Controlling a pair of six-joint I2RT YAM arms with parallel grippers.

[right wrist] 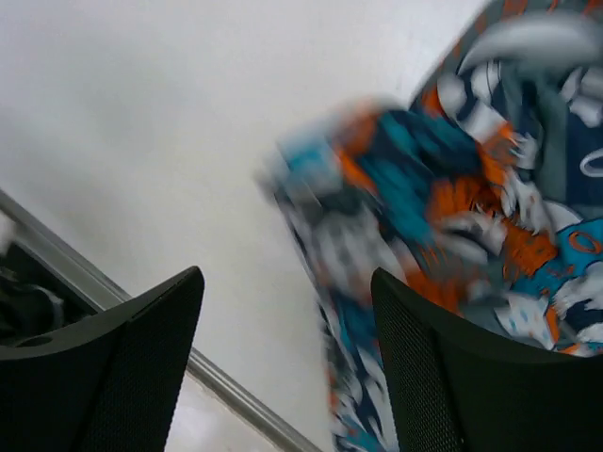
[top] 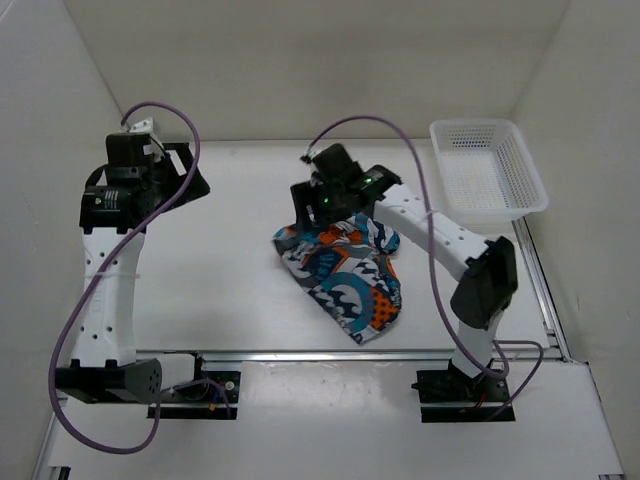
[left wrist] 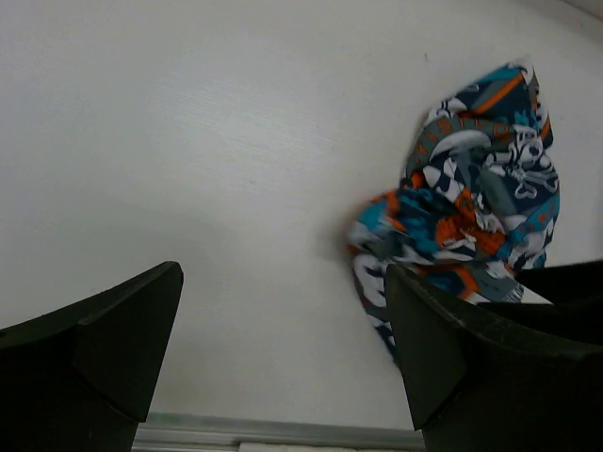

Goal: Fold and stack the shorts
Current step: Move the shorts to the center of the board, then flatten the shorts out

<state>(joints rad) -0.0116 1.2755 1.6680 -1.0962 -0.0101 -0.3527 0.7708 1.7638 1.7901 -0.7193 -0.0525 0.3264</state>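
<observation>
The shorts [top: 345, 275] lie crumpled in the middle of the worktop [top: 230, 290], not folded. The right gripper [right wrist: 287, 282] hovers at their far edge, jaws apart and empty, probably to pick a hem. The left gripper [left wrist: 283, 282] hangs wide open near the left edge.

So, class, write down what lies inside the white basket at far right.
In the basket only its own mesh floor shows, no cloth; the shorts lie outside it. The table beneath it is bare.
</observation>
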